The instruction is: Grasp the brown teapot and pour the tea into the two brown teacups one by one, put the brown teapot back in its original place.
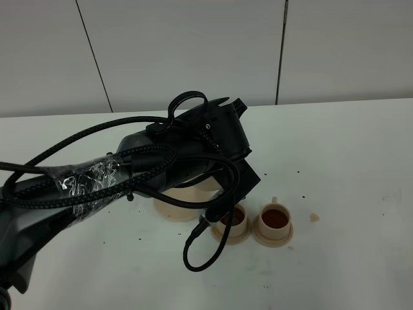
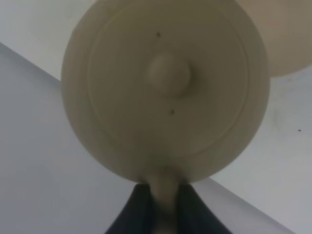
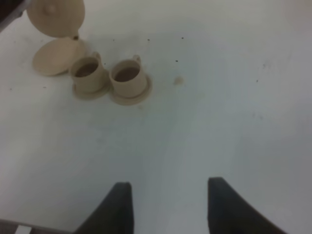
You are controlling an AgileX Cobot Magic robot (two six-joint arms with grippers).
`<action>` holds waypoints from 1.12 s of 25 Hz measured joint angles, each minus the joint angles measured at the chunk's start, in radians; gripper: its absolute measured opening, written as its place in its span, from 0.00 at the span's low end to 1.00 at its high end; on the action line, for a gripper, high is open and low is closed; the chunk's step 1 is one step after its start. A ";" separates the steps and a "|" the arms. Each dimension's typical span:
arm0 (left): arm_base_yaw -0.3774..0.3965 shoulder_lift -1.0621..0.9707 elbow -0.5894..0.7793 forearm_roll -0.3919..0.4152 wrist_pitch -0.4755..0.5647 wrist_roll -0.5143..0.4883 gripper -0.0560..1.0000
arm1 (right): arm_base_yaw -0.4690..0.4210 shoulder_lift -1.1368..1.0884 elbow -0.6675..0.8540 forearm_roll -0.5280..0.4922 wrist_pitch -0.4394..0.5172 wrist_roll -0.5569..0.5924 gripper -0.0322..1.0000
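A black robot arm (image 1: 148,168) reached over a tan saucer (image 1: 177,208) beside two tea-filled teacups (image 1: 274,218).

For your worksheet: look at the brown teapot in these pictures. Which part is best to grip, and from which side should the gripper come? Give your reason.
Grip the brown teapot by its loop handle, coming from the side opposite the spout. The body is a wide smooth dome and the lid knob is small, so the narrow handle is the part that fits between the fingers. The left wrist view shows the left gripper shut on it that way.
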 joint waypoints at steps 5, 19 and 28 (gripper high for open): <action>-0.001 0.000 0.000 0.000 0.000 0.000 0.22 | 0.000 0.000 0.000 0.000 0.000 0.000 0.37; -0.001 0.000 0.000 0.001 0.000 0.000 0.22 | 0.000 0.000 0.000 0.000 0.000 0.000 0.37; -0.001 0.003 0.000 0.000 -0.001 -0.006 0.22 | 0.000 0.000 0.000 0.000 0.000 0.000 0.37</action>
